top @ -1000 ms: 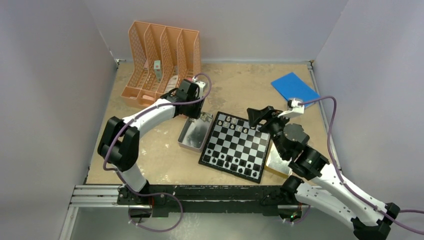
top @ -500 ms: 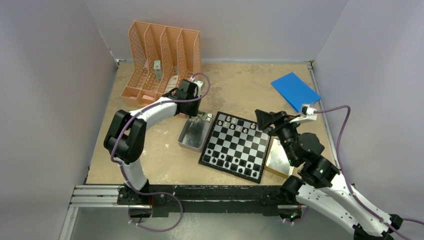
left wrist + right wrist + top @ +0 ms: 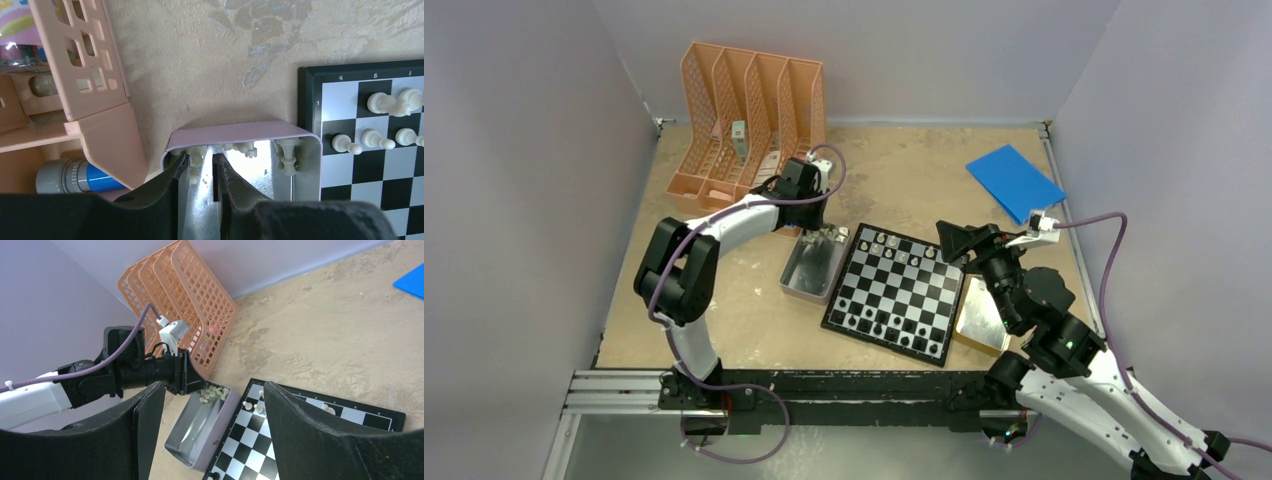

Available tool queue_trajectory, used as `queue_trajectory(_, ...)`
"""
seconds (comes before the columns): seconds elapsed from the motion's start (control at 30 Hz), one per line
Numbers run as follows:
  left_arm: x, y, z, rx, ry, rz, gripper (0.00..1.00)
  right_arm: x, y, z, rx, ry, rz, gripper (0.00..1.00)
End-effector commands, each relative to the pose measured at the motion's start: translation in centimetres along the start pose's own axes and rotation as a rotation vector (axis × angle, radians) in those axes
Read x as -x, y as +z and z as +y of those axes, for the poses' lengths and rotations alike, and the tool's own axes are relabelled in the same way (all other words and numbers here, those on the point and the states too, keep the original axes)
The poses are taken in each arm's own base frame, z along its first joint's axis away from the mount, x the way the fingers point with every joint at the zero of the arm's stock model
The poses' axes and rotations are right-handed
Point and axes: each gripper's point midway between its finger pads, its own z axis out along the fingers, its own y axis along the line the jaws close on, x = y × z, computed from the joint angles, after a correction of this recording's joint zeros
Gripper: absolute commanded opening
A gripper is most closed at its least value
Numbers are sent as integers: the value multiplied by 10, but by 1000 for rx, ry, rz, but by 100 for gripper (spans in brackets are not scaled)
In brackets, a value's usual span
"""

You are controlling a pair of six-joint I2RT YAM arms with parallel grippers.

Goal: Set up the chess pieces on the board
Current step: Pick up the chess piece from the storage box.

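Observation:
The board [image 3: 906, 296] lies mid-table, with white chess pieces [image 3: 899, 250] on its far rows and black ones [image 3: 879, 325] on its near rows. My left gripper [image 3: 821, 236] reaches into the far end of an open metal tin [image 3: 809, 272] beside the board's left edge. In the left wrist view, my left gripper [image 3: 201, 156] is narrowly open around a loose white piece [image 3: 194, 160]. The piece touches the left finger, with a gap to the right one. More white pieces [image 3: 287, 152] lie along the tin's wall [image 3: 240, 132]. My right gripper [image 3: 954, 240] hovers wide open above the board's right corner, holding nothing.
An orange file rack [image 3: 749, 110] stands at the back left, close behind my left gripper, with a blue-and-grey marker [image 3: 85, 176] beside it. A second shiny tin [image 3: 979, 318] lies against the board's right edge. A blue flat sheet [image 3: 1012, 180] lies at the back right.
My left jaws have narrowed around the white piece in the tin. My right arm has drawn back to the right, off the board's far edge, then held still.

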Motion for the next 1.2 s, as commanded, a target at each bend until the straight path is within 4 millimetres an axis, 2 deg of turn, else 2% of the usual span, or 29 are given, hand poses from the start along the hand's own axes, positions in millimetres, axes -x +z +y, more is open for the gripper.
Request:
queue_trajectory(0.0, 12, 2, 1, -4, 19, -34, 23, 12, -1, 5, 12, 2, -33, 75)
queue_trajectory(0.37, 1, 9, 1, -10, 25, -12, 23, 9, 3, 5, 3, -6, -26, 75)
queue_trajectory(0.87, -8, 18, 1, -16, 21, 27, 29, 12, 1, 4, -1, -4, -35, 75)
queue_trajectory(1.17, 2, 5, -5, -37, 26, 16, 18, 12, 0, 3, 2, -2, -37, 75)
